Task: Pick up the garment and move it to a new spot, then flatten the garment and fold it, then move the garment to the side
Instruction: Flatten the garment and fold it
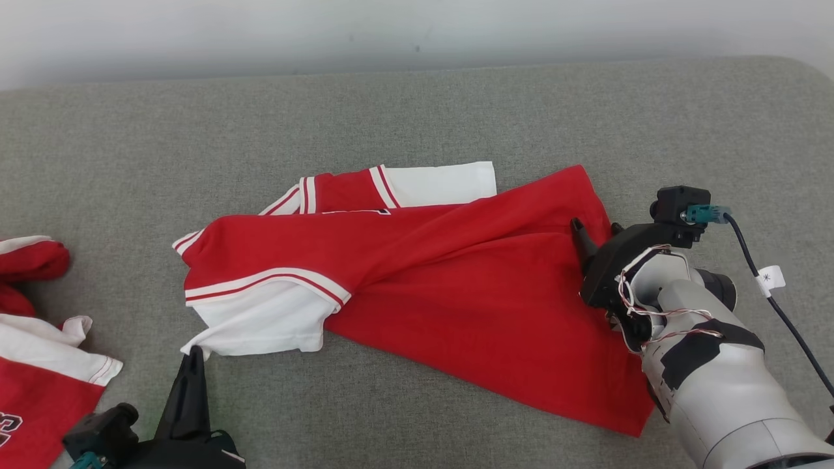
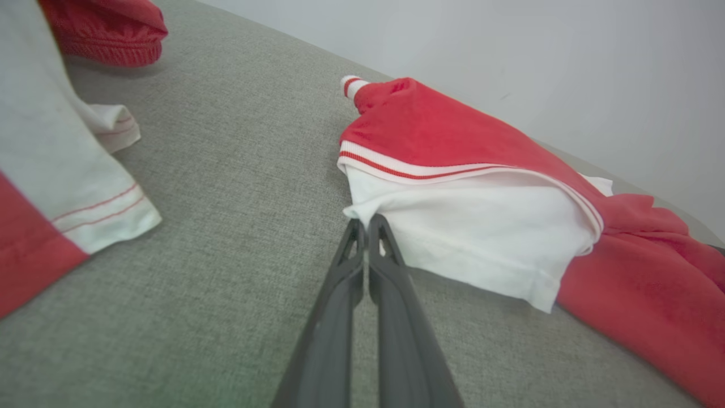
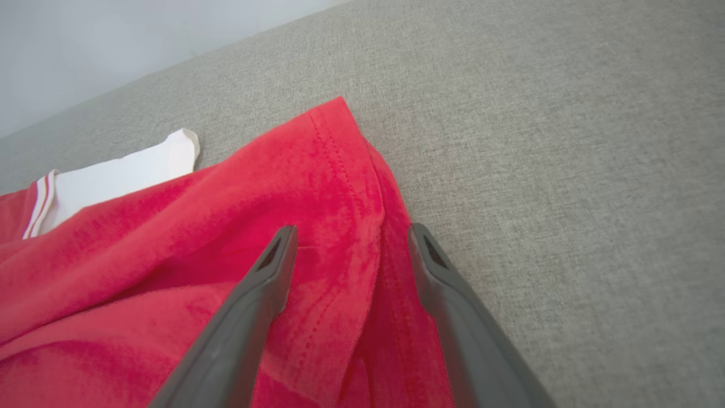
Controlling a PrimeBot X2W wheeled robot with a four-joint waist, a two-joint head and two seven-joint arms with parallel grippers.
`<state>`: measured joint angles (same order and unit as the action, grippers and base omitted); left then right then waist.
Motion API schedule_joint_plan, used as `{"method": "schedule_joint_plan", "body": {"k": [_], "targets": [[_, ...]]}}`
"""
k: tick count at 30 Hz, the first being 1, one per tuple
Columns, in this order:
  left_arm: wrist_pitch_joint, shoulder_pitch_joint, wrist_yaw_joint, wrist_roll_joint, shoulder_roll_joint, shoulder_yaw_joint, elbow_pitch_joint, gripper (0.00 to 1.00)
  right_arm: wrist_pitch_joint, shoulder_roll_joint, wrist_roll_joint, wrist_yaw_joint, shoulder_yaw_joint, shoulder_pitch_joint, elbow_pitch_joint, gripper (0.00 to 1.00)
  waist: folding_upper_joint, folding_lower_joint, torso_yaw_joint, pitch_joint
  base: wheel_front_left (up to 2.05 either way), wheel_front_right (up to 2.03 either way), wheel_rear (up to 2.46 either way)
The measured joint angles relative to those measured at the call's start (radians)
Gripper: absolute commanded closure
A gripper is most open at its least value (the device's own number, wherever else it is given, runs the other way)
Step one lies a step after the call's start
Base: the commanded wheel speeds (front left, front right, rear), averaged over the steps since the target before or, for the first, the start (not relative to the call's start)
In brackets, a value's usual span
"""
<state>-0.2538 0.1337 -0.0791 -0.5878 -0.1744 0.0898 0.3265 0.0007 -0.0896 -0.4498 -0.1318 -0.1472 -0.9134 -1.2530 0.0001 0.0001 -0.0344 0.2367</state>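
I'm looking down on a grey fabric surface [image 1: 417, 111] with a pale wall [image 1: 417, 26] behind it. The garment [image 1: 456, 273], red with white sleeves, lies rumpled at the middle. A second garment [image 1: 32, 365] sits at the left edge, well apart. My left gripper [image 2: 365, 224] has its fingers pressed together, tips touching the near corner of the white sleeve [image 2: 470, 226]. I cannot tell whether any cloth is caught between them. My right gripper [image 3: 351, 238] has its fingers spread wide over the garment's right side, one over the red cloth and one at its hem [image 3: 362, 187], gripping nothing.
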Motion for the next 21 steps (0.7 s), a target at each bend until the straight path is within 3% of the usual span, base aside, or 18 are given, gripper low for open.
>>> {"method": "schedule_joint_plan", "body": {"k": [3, 4, 5, 7, 8, 9, 10, 21], "targets": [[0.001, 0.000, 0.000, 0.000, 0.000, 0.005, 0.000, 1.00, 0.017, -0.001, 0.019, 0.000, 0.001, -0.014, -0.016, 0.00, 0.0000, -0.0001, 0.003, -0.001, 0.00, 0.00, 0.00], [0.001, 0.000, 0.000, 0.000, 0.000, 0.007, 0.001, 1.00, 0.021, -0.001, 0.023, 0.000, 0.002, -0.016, -0.020, 0.06, 0.0000, -0.0001, 0.004, -0.001, 0.00, 0.00, 0.00], [0.001, 0.001, 0.000, 0.000, 0.000, 0.007, 0.001, 1.00, 0.023, -0.001, 0.031, 0.000, 0.003, -0.017, -0.023, 0.27, 0.0000, -0.0001, 0.005, -0.001, 0.00, 0.00, 0.00], [0.001, 0.002, 0.001, 0.000, 0.000, 0.008, 0.001, 1.00, 0.025, -0.001, 0.037, 0.000, 0.005, -0.019, -0.025, 0.57, 0.0000, -0.0001, 0.005, -0.001, 0.00, 0.00, 0.00], [0.001, 0.003, 0.001, 0.000, 0.000, 0.008, 0.001, 1.00, 0.026, -0.001, 0.042, 0.000, 0.007, -0.022, -0.027, 0.64, 0.0000, -0.0001, 0.006, -0.002, 0.00, 0.00, 0.00], [0.001, 0.004, 0.002, 0.000, 0.000, 0.009, 0.002, 1.00, 0.027, 0.000, 0.049, 0.000, 0.008, -0.024, -0.029, 0.87, 0.0000, -0.0001, 0.005, -0.003, 0.00, 0.00, 0.00], [0.001, 0.005, 0.003, 0.000, 0.000, 0.009, 0.003, 1.00, 0.027, 0.002, 0.056, 0.000, 0.011, -0.026, -0.029, 1.00, 0.0000, -0.0001, 0.005, -0.005, 0.00, 0.00, 0.00], [0.001, 0.010, -0.007, -0.042, 0.012, -0.009, -0.003, 1.00, -0.025, 0.010, 0.088, 0.000, 0.032, -0.024, -0.033, 1.00, 0.0000, -0.0001, -0.004, -0.060, 0.00, 0.00, 0.00]]}}
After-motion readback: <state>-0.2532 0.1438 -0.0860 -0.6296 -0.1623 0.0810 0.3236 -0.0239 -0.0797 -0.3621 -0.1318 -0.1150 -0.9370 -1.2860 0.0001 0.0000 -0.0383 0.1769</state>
